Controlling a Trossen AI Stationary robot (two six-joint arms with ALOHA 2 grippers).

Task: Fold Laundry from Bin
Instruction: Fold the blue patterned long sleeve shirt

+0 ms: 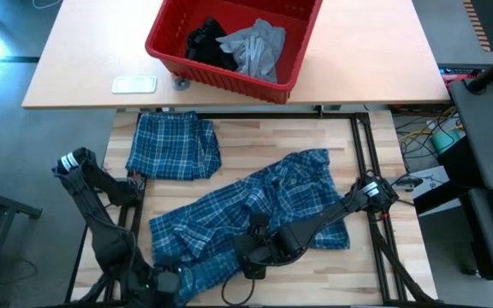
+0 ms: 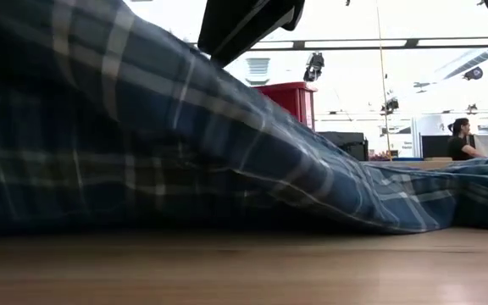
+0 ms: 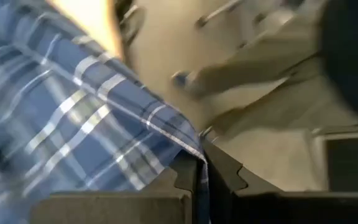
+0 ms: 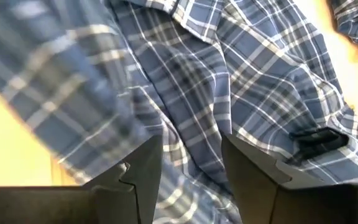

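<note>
Bin point(image 1: 290, 51) sits on the far table, behind the work table point(image 1: 255, 141). In it: small garment point(image 1: 205, 43) at left, T-shirt point(image 1: 258, 47) beside it at right. Flat card-like thing point(image 1: 134, 84) lies left of the bin on that far table. On the work table: folded plaid piece point(image 1: 174, 145) at far left; spread plaid shirt point(image 1: 255, 210) across the middle, running from near left to far right. Left gripper point(image 1: 168, 281) at the shirt's near-left edge; right gripper point(image 1: 255, 248) on its near middle.

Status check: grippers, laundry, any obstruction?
Left gripper shut on spread blue-and-white plaid shirt. Right gripper open over it. Folded plaid garment beside; nothing obstructing.
</note>
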